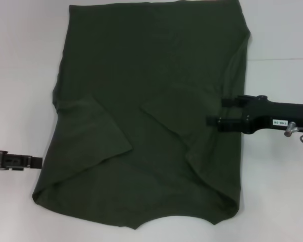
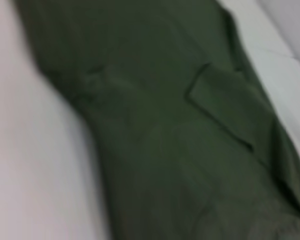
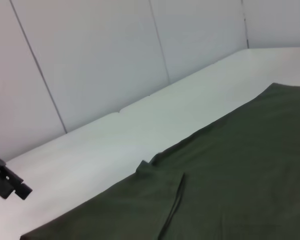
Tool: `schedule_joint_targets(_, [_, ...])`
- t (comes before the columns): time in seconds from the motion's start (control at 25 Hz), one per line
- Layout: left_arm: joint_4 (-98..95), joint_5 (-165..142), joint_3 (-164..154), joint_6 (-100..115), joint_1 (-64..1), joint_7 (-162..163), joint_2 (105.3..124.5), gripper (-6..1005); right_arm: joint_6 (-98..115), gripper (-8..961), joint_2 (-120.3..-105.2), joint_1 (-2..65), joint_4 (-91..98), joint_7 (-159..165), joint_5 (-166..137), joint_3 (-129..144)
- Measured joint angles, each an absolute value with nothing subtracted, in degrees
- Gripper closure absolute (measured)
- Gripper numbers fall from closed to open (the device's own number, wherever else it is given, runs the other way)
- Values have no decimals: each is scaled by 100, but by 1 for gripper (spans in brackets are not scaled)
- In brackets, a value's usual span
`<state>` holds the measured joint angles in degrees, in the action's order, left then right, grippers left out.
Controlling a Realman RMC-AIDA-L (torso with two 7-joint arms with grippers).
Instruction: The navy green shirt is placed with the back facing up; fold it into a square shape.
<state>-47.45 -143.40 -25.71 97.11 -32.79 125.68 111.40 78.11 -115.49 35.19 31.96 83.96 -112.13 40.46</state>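
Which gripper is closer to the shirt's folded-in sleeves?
Right. The right gripper is over the navy green shirt beside a sleeve; the left gripper sits just off its edge.

Black arms, blk pincers (image 1: 215,112).

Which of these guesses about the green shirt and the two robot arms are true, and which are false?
1. The dark olive-green cotton shirt lies on a white table. True.
2. Both sleeves are spread out flat to the sides. False: both sleeves are folded inward onto the body of the shirt.
3. The right gripper is at the shirt's right edge, with its two black fingers apart. True.
4. The left gripper is lifting the shirt high off the table. False: it sits low at the shirt's left edge and the cloth lies flat.
5. Cream lettering shows on the cloth. False: only plain green fabric is visible.
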Motion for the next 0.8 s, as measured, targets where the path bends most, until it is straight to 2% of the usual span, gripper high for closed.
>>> schedule_joint_targets(0.8, [-3994, -15003, -2556, 9271, -3510, 13248, 11065, 236, 7743, 30, -11514, 3520, 3190, 8165, -11224, 4144])
